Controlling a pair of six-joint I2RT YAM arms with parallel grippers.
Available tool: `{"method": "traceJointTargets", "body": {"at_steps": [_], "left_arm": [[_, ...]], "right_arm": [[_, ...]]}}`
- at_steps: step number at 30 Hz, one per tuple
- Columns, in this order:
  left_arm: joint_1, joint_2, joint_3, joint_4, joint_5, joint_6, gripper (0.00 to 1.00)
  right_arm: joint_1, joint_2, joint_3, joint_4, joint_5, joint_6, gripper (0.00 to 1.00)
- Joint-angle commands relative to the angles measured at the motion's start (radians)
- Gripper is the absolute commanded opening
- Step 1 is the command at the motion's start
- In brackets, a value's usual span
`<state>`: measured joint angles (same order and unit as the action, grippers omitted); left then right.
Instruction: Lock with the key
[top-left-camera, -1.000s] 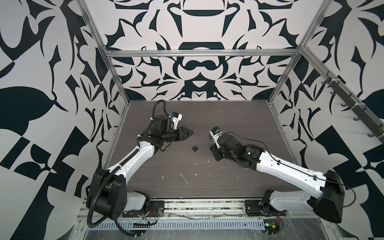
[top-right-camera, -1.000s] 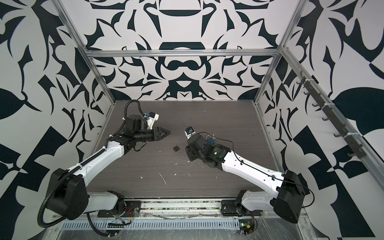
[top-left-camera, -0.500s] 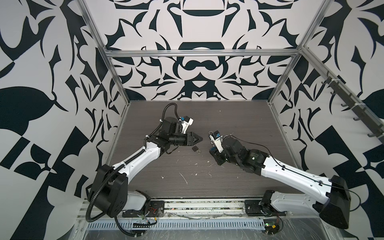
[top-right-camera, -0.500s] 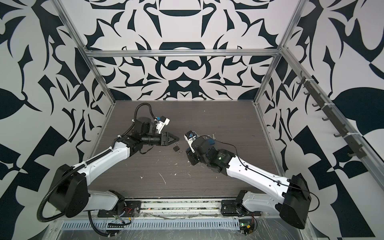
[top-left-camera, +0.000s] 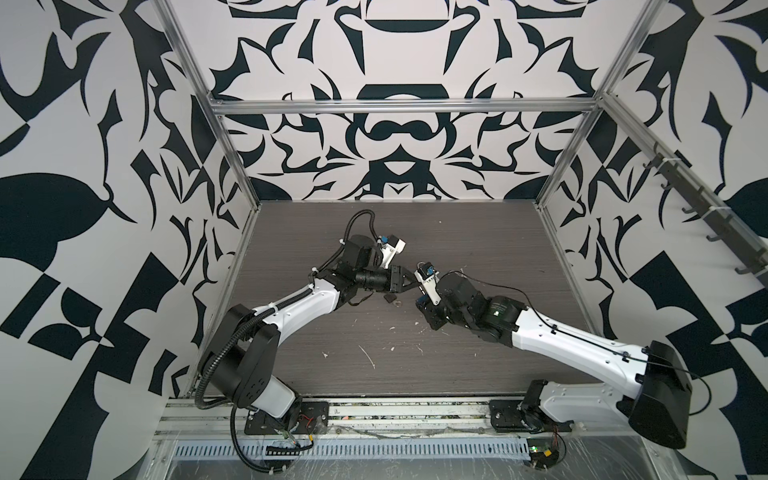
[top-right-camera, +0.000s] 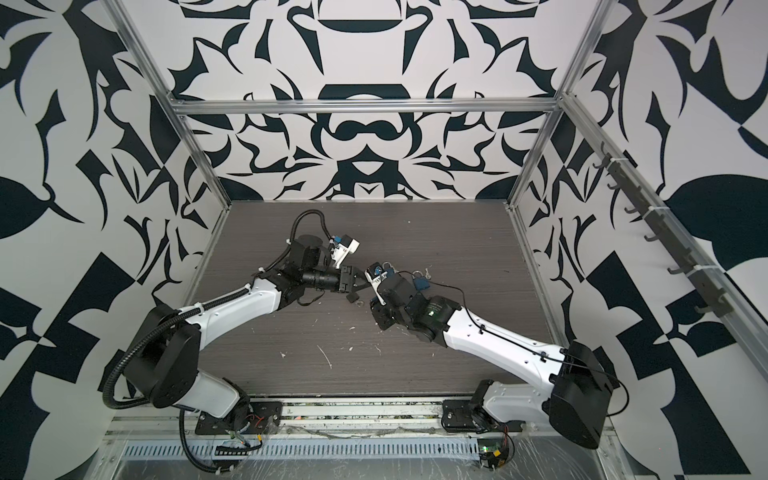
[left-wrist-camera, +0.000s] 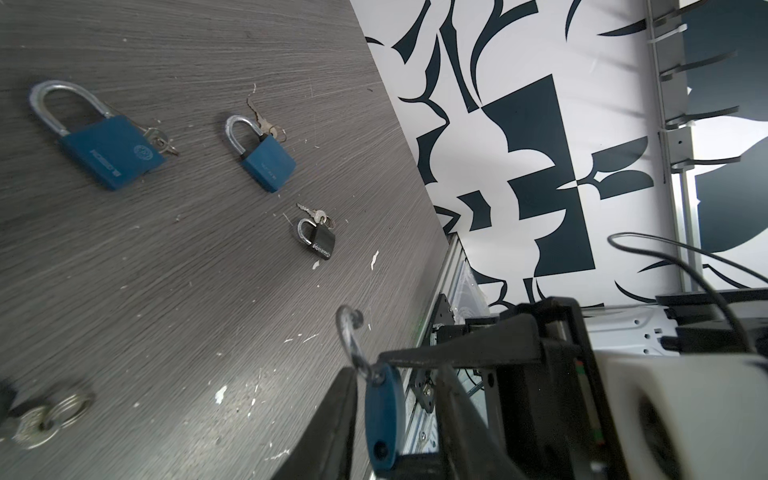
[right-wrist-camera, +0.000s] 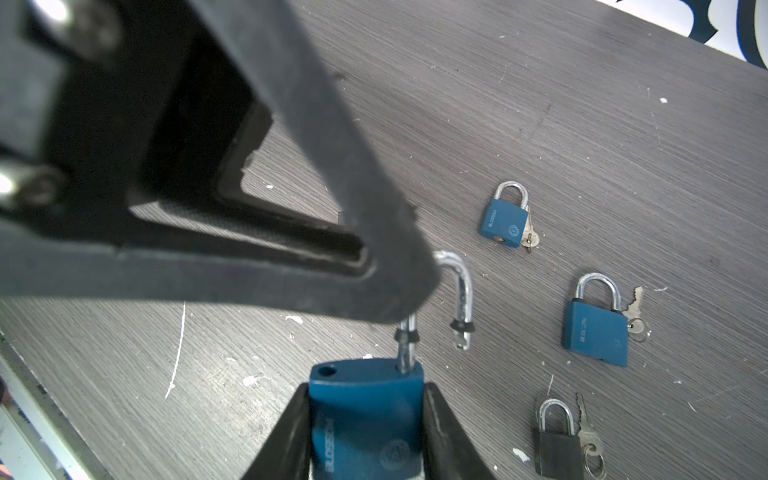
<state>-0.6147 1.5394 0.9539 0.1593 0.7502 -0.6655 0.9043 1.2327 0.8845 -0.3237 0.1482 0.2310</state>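
The right gripper (right-wrist-camera: 368, 395) is pinching the blue padlock (right-wrist-camera: 365, 424) while the left gripper (left-wrist-camera: 397, 370), jaws part-spread, is straddling its open shackle (right-wrist-camera: 463, 291).

enclosure check. back wall (top-left-camera: 382, 62), left wall (top-left-camera: 62, 249) and right wall (top-left-camera: 706, 104) all carry a bold black-on-white leaf-like pattern, seen in both top views. bare aluminium posts (top-left-camera: 210, 104) stand at the back corners, joined by a crossbar (top-left-camera: 395, 106) across the back wall. table top (top-left-camera: 478, 232): dark grey wood grain, matt, speckled with white flecks (top-left-camera: 366, 356) and scratches toward the front. grey rail of hooks (top-left-camera: 721, 220) fixed along the right wall. front edge: aluminium track (top-left-camera: 415, 409), then a slotted vent strip (top-left-camera: 353, 451) just in front of it. light even and diffuse, shadows soft.
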Motion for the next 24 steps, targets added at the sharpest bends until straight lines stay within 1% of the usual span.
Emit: {"method": "traceJointTargets", "body": {"at_steps": [1,11,16,24], "left_arm": [[-0.012,0.024,0.031,0.034,0.022,-0.007,0.34],[-0.011,0.06,0.042,0.031,-0.003,-0.011,0.34],[-0.014,0.076,0.05,0.033,0.005,-0.02,0.35],[-0.039,0.105,0.074,0.039,0.024,-0.023,0.29]], "right_arm": [[-0.002,-0.014,0.057,0.054,-0.001,-0.001,0.0],[-0.002,-0.019,0.061,0.058,-0.006,0.002,0.0],[-0.002,-0.018,0.062,0.063,-0.011,0.002,0.0],[-0.002,-0.009,0.072,0.066,-0.01,0.002,0.0]]}}
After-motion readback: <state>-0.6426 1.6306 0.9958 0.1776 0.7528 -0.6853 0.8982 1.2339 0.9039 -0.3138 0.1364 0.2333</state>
